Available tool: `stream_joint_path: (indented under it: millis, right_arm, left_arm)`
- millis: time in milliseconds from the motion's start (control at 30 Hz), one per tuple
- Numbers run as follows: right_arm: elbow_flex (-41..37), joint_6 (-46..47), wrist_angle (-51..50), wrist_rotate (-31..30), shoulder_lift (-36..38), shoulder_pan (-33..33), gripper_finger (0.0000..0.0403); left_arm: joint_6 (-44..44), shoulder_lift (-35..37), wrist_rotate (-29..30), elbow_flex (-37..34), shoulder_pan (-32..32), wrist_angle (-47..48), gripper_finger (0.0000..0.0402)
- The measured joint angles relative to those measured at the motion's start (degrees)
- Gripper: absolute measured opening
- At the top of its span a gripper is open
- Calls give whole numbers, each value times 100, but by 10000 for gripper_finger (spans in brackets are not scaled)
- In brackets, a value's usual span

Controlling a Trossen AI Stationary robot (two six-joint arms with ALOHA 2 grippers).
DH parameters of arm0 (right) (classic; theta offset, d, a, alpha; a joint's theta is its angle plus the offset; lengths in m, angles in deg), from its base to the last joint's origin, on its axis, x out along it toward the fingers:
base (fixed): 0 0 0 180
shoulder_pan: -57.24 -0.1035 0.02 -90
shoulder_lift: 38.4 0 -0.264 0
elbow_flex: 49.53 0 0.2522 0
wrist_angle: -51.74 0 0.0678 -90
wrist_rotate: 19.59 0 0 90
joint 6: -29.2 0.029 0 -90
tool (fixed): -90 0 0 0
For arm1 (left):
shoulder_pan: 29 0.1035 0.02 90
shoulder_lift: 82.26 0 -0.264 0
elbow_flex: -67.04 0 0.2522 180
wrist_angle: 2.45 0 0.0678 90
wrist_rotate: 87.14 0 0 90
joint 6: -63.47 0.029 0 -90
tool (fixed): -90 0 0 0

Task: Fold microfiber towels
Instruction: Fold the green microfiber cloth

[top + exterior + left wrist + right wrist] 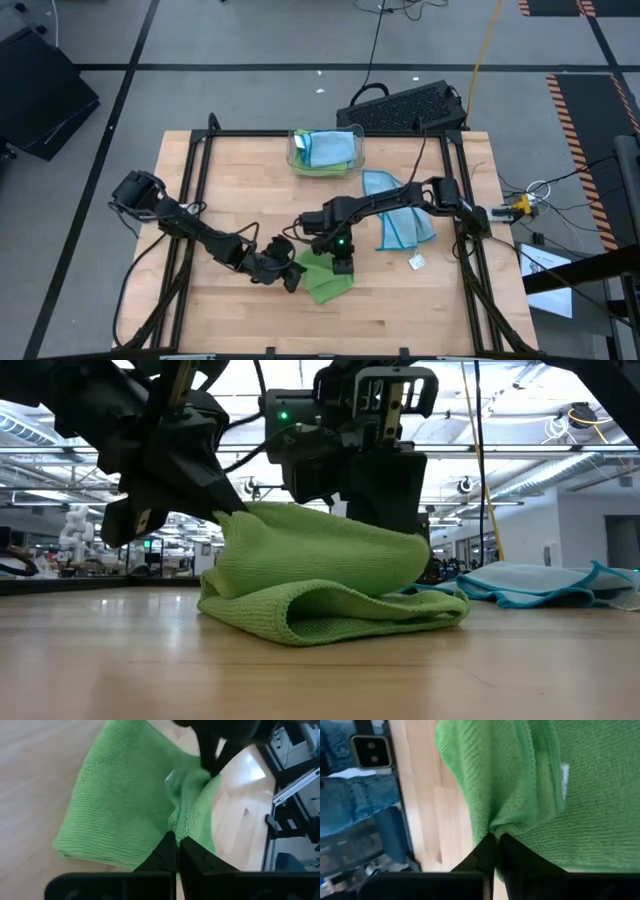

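Blue towel (400,215) beside bin (326,150), table (230,180).

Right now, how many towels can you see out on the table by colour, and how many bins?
Green towel on the table: 1, pinched by the left gripper and right gripper
Blue towel on the table: 1
Bin: 1, holding more blue and green towels I cannot count
Total: 3
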Motion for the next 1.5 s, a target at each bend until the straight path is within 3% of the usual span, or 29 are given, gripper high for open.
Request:
stream_joint_path:
  millis: [233,500,667,833,1067,1267,1367,1500]
  right_arm:
    - [0,221,47,-76,1,-83,83]
    - [0,-498,-940,-87,1,-17,167]
    - [0,-923,-1365,-89,1,41,189]
    - [-4,-1014,-1360,-89,169,39,192]
    - [-4,-590,-978,-127,650,36,192]
    - [-4,-301,-790,-731,1173,76,192]
    - [-4,-209,-758,-1056,1450,83,192]
    - [-4,-176,-702,-1217,1779,116,192]
  left_arm:
    - [-141,0,-30,-2,-51,-357,14]
    - [-564,1,-621,-2,-57,-1083,128]
    - [-847,2,-1089,-7,-59,-1270,178]
    - [-770,33,-1490,-7,-44,-1524,191]
    - [-650,462,-1054,-4,26,-935,137]
    - [-572,835,-380,2,148,268,96]
    - [-1173,839,-706,-11,231,1213,116]
    - [-1911,769,-1199,-11,243,1565,186]
